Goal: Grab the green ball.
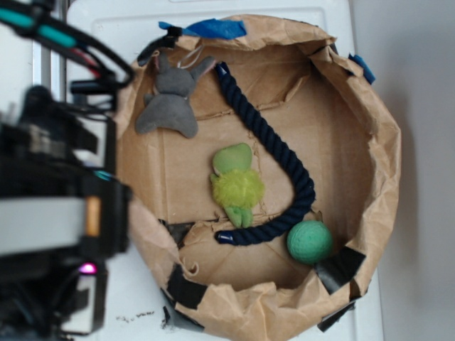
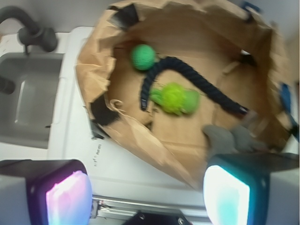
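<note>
green ball [image 1: 309, 241] in paper bin [image 1: 384, 163], beside rope [image 1: 284, 160], gripper [image 2: 147, 192] apart

The green ball [image 1: 310, 241] in front of me looks matt and finely dimpled, like rubber or foam, while the plush toy [image 1: 237, 186] beside it is fuzzy yellow-green cloth and the grey toy [image 1: 169, 98] looks like soft felt. The rope [image 1: 284, 160] is dark twisted cord, and the basket [image 1: 373, 135] is crumpled brown paper patched with black and blue tape, on a smooth white table [image 1: 135, 298].
</note>
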{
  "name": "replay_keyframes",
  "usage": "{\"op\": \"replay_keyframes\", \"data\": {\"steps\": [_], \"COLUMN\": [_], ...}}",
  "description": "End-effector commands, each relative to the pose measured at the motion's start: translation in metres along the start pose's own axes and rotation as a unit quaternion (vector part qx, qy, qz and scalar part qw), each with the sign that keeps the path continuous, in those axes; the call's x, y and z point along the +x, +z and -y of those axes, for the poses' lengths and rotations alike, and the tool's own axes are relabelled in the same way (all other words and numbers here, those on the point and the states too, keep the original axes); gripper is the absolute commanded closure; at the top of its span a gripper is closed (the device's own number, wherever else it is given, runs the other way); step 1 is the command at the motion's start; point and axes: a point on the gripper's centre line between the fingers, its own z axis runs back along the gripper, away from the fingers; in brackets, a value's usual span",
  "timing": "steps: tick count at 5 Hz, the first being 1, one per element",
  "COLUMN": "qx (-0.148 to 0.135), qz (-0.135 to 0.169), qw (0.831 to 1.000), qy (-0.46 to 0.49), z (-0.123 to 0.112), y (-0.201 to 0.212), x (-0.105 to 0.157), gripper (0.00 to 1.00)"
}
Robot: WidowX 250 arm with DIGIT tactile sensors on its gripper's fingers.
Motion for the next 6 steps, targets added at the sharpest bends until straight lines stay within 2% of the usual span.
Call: {"op": "replay_keyframes", "data": {"steps": [1, 2, 3, 5, 6], "qx": [-0.061, -0.078, -0.05, -0.08, -0.075], "qz": [0.067, 0.084, 0.073, 0.051, 0.056], "qw": [0.989, 0.986, 0.989, 0.988, 0.982], "qy": [-0.116, -0.118, -0.118, -0.12, -0.163], "z": [-0.022, -0.04, -0.044, -0.045, -0.032], "y": [-0.014, -0.028, -0.053, -0.09, -0.1], "x": [0.023, 0.035, 0.044, 0.072, 0.071], "gripper": [0.0, 0.0, 0.0, 0.0, 0.0]}}
